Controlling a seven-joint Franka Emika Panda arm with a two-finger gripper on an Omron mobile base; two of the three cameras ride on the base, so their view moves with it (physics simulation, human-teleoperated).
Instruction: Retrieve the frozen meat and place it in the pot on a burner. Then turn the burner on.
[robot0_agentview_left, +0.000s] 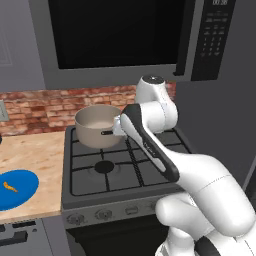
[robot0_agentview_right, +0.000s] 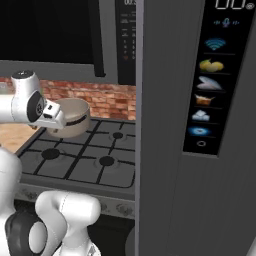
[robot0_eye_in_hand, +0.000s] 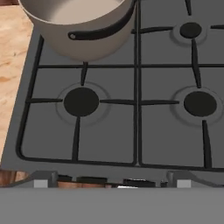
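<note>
"Where's the pot (robot0_agentview_left: 98, 126) sitting?"

"On the back left burner of the stove (robot0_agentview_left: 125, 170), upright, its dark side handle (robot0_eye_in_hand: 103, 30) pointing toward the front. From the hand's view you look down on its rim and handle, with the front left burner (robot0_eye_in_hand: 81, 101) just below it bare."

"And the frozen meat (robot0_agentview_left: 9, 187)?"

"Well apart from the pot. It's a tiny orange scrap lying on the blue plate (robot0_agentview_left: 22, 192), which rests on the wooden tabletop (robot0_agentview_left: 35, 155) to the left of the stove, near the front edge. I can't see anything inside the pot from here, though the view into it is shallow."

"What's the arm doing?"

"It rises from the lower right and bends over the stove, its wrist right by the pot. In the right base view the hand sits just in front of the pot's wall. I can't make out the fingers themselves against the white housing, but by all signs they are spread wide, with nothing between them."

"Anything else around?"

"A brick backsplash (robot0_agentview_left: 45, 107) behind the stove, a dark microwave (robot0_agentview_left: 125, 35) above it, and a row of knobs (robot0_agentview_left: 102, 215) along the stove's front. To the right stands a tall grey fridge (robot0_agentview_right: 170, 150) with a lit icon panel (robot0_agentview_right: 207, 90) on its door."
</note>
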